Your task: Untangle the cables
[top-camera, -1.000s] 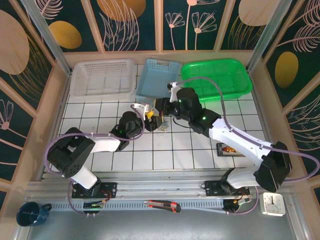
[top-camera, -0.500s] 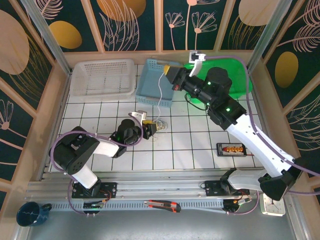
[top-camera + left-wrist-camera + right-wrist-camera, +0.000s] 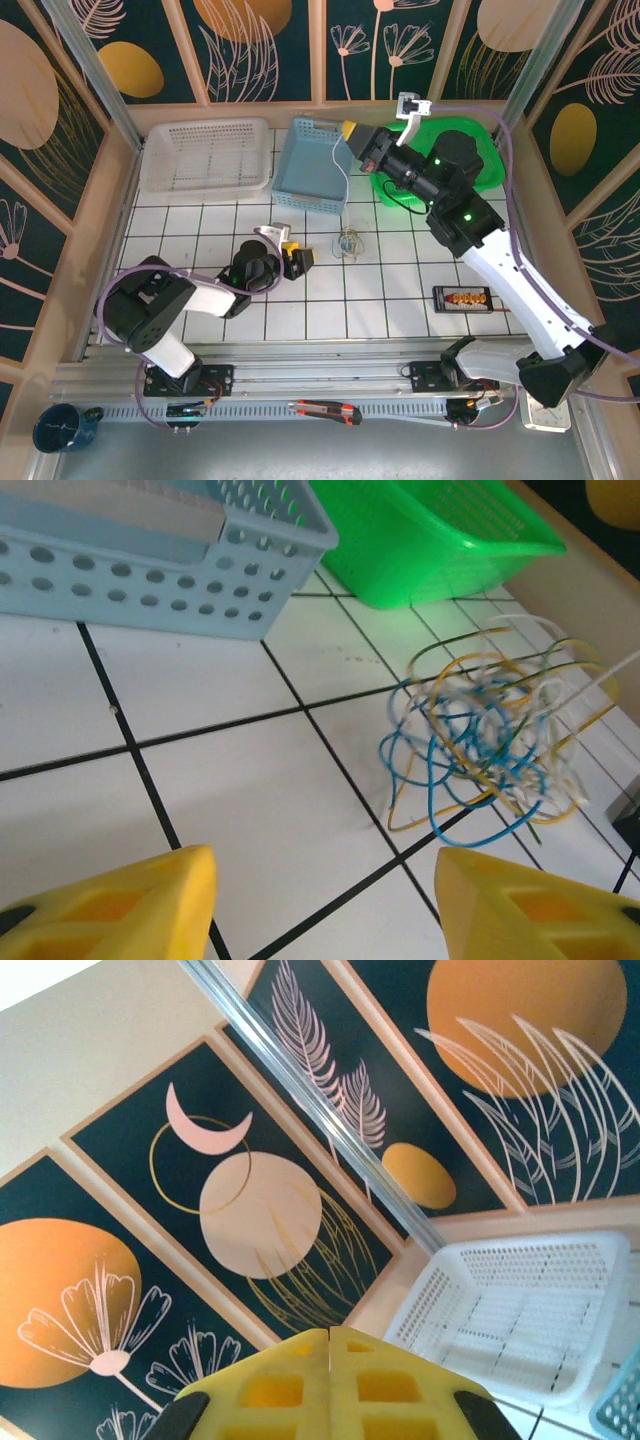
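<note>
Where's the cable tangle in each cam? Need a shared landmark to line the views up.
Top external: cable tangle mid-table, just right of the left end effector; a white strand rises to the right end effector.
Left wrist: right of centre, ahead of the yellow fingers.
Right wrist: faces the wall and white basket.
Landmark: blue basket, behind the tangle in top and left wrist.

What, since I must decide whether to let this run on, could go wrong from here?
1. The left tool stands open beside the tangle, not pinning it, so the pale wire hanging from the shut right tool may drag the whole bundle up instead of sliding free.
2. That wire hangs close to the blue basket and could snag on its rim.
</note>
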Robot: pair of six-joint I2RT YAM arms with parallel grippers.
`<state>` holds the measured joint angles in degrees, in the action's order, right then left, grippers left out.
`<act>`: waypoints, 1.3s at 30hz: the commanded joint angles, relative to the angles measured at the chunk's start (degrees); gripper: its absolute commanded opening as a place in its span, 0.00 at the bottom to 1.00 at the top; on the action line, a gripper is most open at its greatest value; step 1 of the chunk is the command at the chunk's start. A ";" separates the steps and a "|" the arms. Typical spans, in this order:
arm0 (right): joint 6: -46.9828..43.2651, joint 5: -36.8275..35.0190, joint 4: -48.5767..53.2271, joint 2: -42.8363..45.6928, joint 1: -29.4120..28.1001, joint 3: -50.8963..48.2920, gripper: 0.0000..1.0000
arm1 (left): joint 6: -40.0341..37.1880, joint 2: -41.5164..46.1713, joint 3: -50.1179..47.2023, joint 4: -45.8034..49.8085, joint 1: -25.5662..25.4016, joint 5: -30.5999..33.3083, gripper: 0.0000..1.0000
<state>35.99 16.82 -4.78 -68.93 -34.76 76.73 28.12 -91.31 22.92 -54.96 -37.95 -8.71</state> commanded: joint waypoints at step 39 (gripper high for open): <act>-3.99 1.44 -1.09 -9.60 -8.94 22.22 0.00 | 0.26 -10.20 0.87 -8.94 -0.23 -2.85 0.41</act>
<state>34.33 19.35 -3.40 -78.37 -44.18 93.93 27.11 -100.12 25.06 -60.27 -37.95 -10.28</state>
